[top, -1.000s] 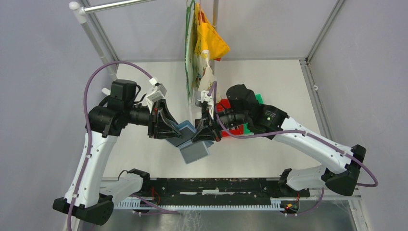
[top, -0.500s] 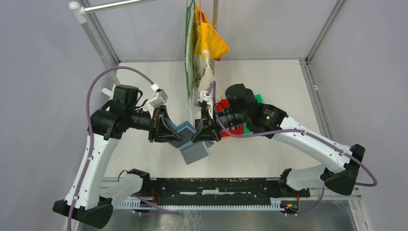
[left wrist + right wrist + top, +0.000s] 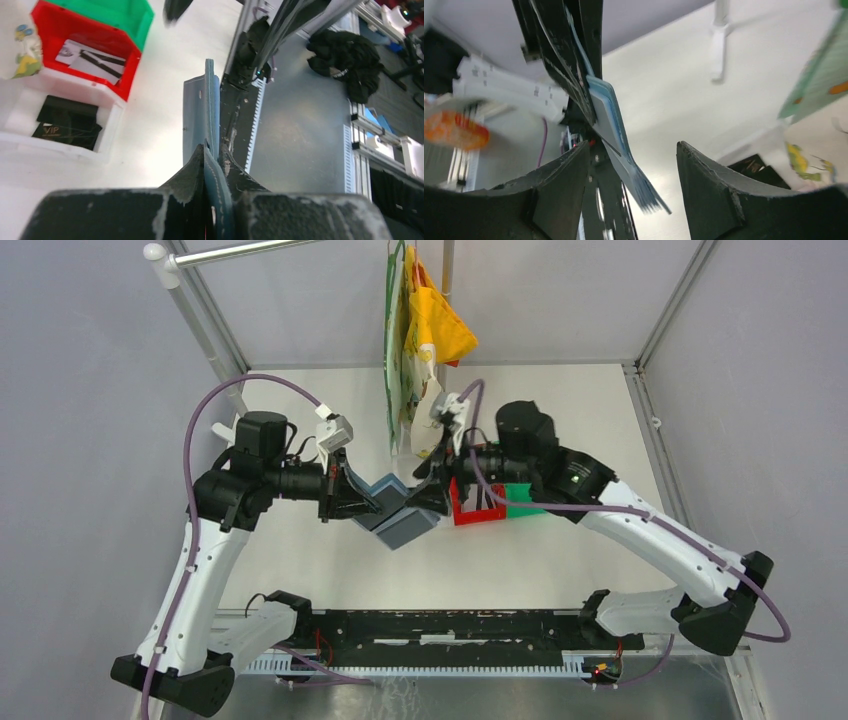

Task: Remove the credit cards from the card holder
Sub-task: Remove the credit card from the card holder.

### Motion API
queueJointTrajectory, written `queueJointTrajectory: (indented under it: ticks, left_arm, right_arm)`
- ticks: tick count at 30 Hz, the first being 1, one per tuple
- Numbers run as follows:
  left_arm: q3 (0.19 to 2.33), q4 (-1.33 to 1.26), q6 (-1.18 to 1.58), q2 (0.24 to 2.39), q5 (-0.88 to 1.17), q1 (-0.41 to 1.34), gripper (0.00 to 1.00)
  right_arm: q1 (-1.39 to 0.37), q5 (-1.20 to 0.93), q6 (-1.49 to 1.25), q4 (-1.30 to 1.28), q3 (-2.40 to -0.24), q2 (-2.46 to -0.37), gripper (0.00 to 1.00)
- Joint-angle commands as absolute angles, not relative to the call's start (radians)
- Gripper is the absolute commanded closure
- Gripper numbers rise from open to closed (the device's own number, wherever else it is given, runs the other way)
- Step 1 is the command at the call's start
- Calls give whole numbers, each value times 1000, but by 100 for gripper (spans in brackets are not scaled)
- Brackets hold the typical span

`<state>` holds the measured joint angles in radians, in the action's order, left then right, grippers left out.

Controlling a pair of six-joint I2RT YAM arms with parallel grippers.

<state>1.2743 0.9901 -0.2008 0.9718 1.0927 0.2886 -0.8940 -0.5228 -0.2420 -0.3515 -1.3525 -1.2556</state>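
The teal-blue card holder [image 3: 397, 518] hangs in the air above the table, pinched at one edge by my shut left gripper [image 3: 366, 506]. In the left wrist view the card holder [image 3: 201, 112] shows edge-on, sticking out from the left gripper [image 3: 212, 151]. My right gripper [image 3: 428, 496] stands open just right of it. In the right wrist view the card holder [image 3: 610, 114] hangs blurred between the spread fingers [image 3: 706, 185] of the right gripper [image 3: 631, 152], apart from both. Black credit cards [image 3: 67, 122] lie in a white bin [image 3: 114, 125]. Pale credit cards [image 3: 90, 56] lie in a red bin [image 3: 131, 60].
The red bin [image 3: 470, 517] and a green bin [image 3: 524, 497] sit on the table by the right arm. Yellow and green bags [image 3: 425, 330] hang from a rail at the back middle. A black toothed rail [image 3: 430, 625] runs along the near edge.
My right gripper has opened, let go of the card holder and drawn back up and right. The left gripper has closed on the holder, whose hanging flap has swung up.
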Motion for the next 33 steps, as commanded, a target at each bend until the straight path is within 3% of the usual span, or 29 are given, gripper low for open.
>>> queueJointTrajectory:
  ticks: [1,10,33]
  left_arm:
    - [1246,750,31,934,971,290,98]
    - [1203,524,323,936,972,290,98]
    - [1210,423,498,953,1058,290,98]
  right_arm:
    - [-853,-386,-474,-50,-1235,-1081,30]
    - [-868,-499,-855,498,-861,-1038,32]
    - [-872,-515,-1022,776,-854,-1254,41]
